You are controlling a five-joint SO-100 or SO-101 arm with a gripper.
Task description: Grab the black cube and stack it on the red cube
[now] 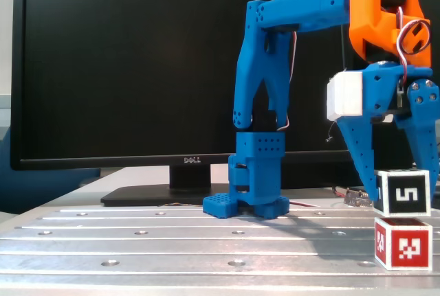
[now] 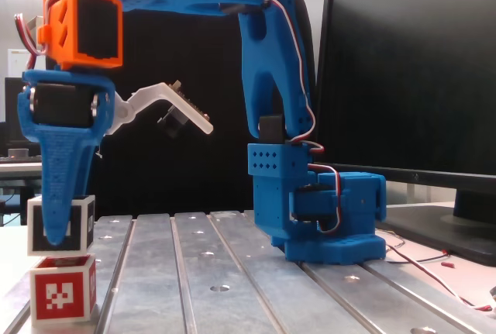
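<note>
Monitor (image 1: 130,69) stands behind the arm base (image 1: 256,172) on the bench (image 1: 137,241). Black cube (image 1: 404,193) is held upright just above the red cube (image 1: 403,243), "5" face toward the camera; the fingers (image 1: 395,172) grip it.

Black cube (image 2: 77,224) face largely hidden behind pincer (image 2: 56,233) finger, monitor (image 1: 137,62) cut off by frame edges

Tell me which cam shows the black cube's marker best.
The fixed view facing the monitor: the black cube shows its white "5" face unobstructed, held over the red cube. In the other fixed view, a gripper finger covers most of the black cube.
</note>
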